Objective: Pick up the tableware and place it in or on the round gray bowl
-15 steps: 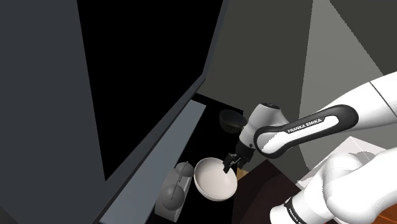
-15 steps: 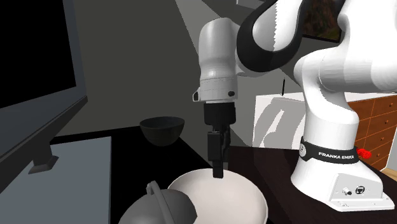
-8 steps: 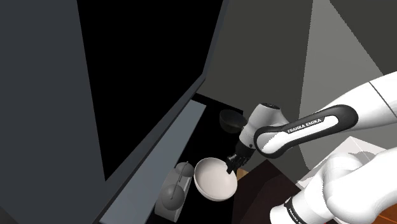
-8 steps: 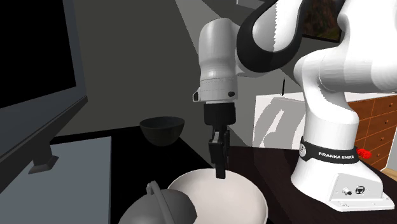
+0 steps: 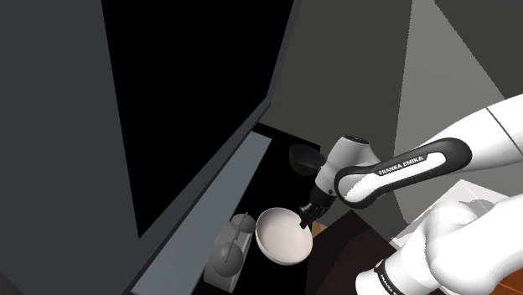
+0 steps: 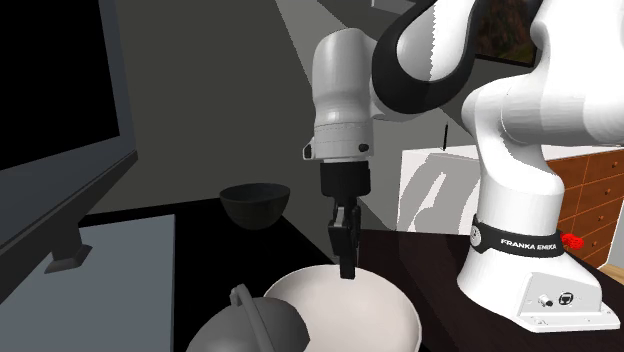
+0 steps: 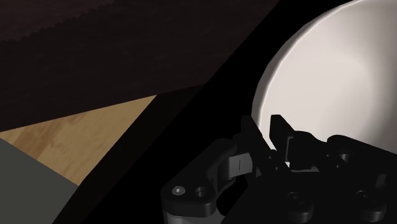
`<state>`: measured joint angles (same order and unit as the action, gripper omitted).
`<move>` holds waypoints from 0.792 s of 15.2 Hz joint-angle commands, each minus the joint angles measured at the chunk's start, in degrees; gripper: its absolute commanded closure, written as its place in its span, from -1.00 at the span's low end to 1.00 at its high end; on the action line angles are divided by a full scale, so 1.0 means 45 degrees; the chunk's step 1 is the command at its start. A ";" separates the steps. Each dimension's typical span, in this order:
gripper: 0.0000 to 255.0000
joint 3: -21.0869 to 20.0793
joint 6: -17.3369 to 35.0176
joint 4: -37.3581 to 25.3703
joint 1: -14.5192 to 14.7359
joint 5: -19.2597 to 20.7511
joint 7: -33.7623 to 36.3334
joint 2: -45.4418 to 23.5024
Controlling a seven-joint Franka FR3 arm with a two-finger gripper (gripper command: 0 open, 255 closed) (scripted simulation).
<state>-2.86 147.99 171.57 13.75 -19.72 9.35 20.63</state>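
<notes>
- The room has gray walls [image 6: 220,90]. Brown drawers [image 6: 590,190] stand at the second exterior view's right. In the wrist view, a tan floor [image 7: 89,124] shows past the table's edge.
- A big flat screen [image 6: 55,90] stands on a pale slab [image 6: 120,250] at the second exterior view's left. We think a wide swing with the bowl could bump it.
- The white arm [image 5: 402,168] reaches out from its stand [image 6: 530,285] and bends down over the table.
- The table top [image 6: 300,235] is dark and looks smooth. If the bowl drops, it could slide across it and off the edge.
- The white bowl [image 5: 283,239] is the thing to pick up. It sits on the table right under the hand. It is big and is held only by its edge, so we think it could tip or slip out on the way up.
- A round gray thing [image 6: 250,325] with a handle sits just beside the white bowl. We cannot tell if they touch. A tipping bowl could knock it.
- The dark gray bowl [image 6: 254,203] sits farther back, well apart from the white one. It looks smaller, so the white bowl may only rest on top. Set down off the middle, it could wobble and fall.
- The gripper [image 6: 347,268] is the smallest part. Its two fingers are nearly together, with the white bowl's rim pinched between them. One finger is inside the bowl and one is outside. We judge the bowl is not lifted yet.
</notes>
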 commanded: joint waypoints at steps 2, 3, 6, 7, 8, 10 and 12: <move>1.00 -0.0057 -0.0576 -0.0041 -0.0130 0.0220 0.0197 0.0533; 1.00 -0.0080 -0.0861 -0.0072 -0.0189 0.0318 0.0286 0.0791; 1.00 -0.0131 -0.1708 -0.0195 -0.0342 0.0571 0.0520 0.1524; 1.00 -0.0142 -0.1986 -0.0245 -0.0385 0.0645 0.0589 0.1754; 1.00 -0.0152 -0.2261 -0.0301 -0.0426 0.0714 0.0655 0.1976; 1.00 -0.0166 -0.2803 -0.0425 -0.0499 0.0840 0.0776 0.2400; 1.00 -0.0172 -0.3334 -0.0566 -0.0563 0.0953 0.0887 0.2793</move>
<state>-3.61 134.28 169.39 11.35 -15.69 13.05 32.28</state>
